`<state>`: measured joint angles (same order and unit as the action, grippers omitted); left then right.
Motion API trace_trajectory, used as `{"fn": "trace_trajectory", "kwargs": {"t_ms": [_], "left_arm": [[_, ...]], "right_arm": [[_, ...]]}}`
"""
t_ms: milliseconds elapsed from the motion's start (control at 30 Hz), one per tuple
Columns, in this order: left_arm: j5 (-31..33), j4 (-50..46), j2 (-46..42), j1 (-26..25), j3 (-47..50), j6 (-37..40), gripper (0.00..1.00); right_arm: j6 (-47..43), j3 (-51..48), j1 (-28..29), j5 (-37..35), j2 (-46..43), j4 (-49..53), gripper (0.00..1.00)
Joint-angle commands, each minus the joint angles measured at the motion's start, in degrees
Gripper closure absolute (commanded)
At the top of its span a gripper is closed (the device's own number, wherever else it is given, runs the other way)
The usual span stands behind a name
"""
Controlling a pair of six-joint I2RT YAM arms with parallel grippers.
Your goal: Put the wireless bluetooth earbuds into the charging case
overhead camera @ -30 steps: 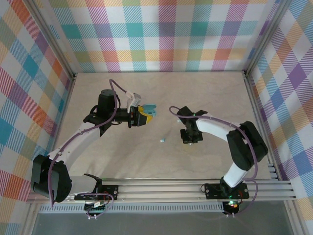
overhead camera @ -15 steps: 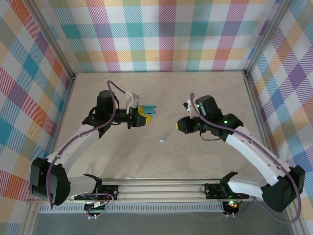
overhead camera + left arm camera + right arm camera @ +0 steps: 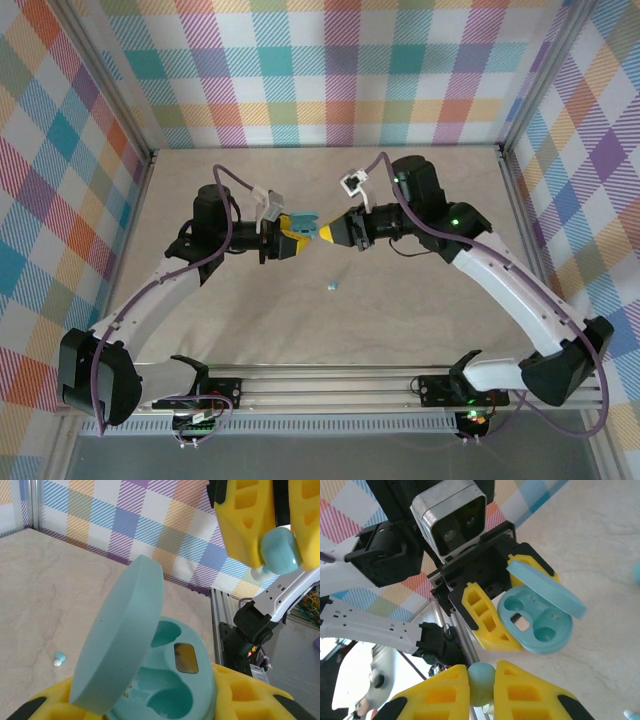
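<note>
My left gripper point(image 3: 294, 230) is shut on the teal charging case point(image 3: 309, 222) and holds it above the table. The case's lid point(image 3: 120, 640) stands open, and both wells in its base point(image 3: 186, 681) are bare. My right gripper point(image 3: 330, 232) faces the case tip to tip, a short gap away. Between its yellow fingers point(image 3: 530, 692) it is shut on one pale teal earbud point(image 3: 481, 684), which also shows above the case as an earbud point(image 3: 280, 550). Another earbud point(image 3: 332, 286) lies loose on the table, also visible as an earbud point(image 3: 59, 658) left of the lid.
The wooden table point(image 3: 456, 186) is walled by plaid panels on three sides, with aluminium posts at the corners. A metal rail point(image 3: 330, 385) with both arm bases runs along the near edge. My left gripper's camera point(image 3: 450, 520) sits just behind the case.
My right arm has lifted off the table and swung left, bringing its gripper up to the case. The left arm and the loose earbud have stayed put.
</note>
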<state>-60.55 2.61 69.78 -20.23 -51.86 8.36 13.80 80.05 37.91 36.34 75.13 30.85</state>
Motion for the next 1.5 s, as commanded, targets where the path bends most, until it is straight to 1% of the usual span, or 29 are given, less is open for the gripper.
{"fn": "trace_trajectory", "kwargs": {"t_ms": [0, 233, 567, 967, 1100, 1267, 1333, 1467], "left_arm": [[-1.5, 1.3, -1.1, -0.4, 0.0, 0.5, 1.00], [-2.0, 1.0, -1.2, -0.6, -0.3, 0.7, 1.00], [-3.1, -0.3, -1.0, -1.0, -1.1, 1.6, 1.00], [-4.2, -0.6, -0.5, -1.3, -2.5, 1.8, 1.00], [-3.9, -0.4, -0.9, -1.4, -2.5, 1.7, 1.00], [-4.0, 1.4, -1.1, -1.6, -2.1, 0.9, 1.00], [-4.1, 2.1, -1.1, -1.7, -2.1, 0.5, 1.00], [-4.0, 2.3, -1.4, -1.9, -2.1, 0.5, 1.00]], "right_arm": [[-2.7, 2.6, 0.6, 4.9, 2.1, -1.0, 0.86], [-3.4, 4.7, 0.8, 5.2, 5.7, -1.8, 0.86], [-7.2, 8.6, 0.8, 3.4, 9.7, 2.5, 0.86], [-11.1, 8.9, 0.8, -0.6, 11.1, 5.7, 0.86], [-11.2, 8.4, 0.8, -1.0, 11.0, 5.7, 0.85], [-11.1, 7.6, 0.8, -3.7, 9.9, 5.1, 0.83], [-10.9, 7.7, 0.8, -3.3, 9.9, 5.3, 0.83], [-10.4, 7.5, 0.8, 0.8, 10.3, 5.1, 0.83]]}}
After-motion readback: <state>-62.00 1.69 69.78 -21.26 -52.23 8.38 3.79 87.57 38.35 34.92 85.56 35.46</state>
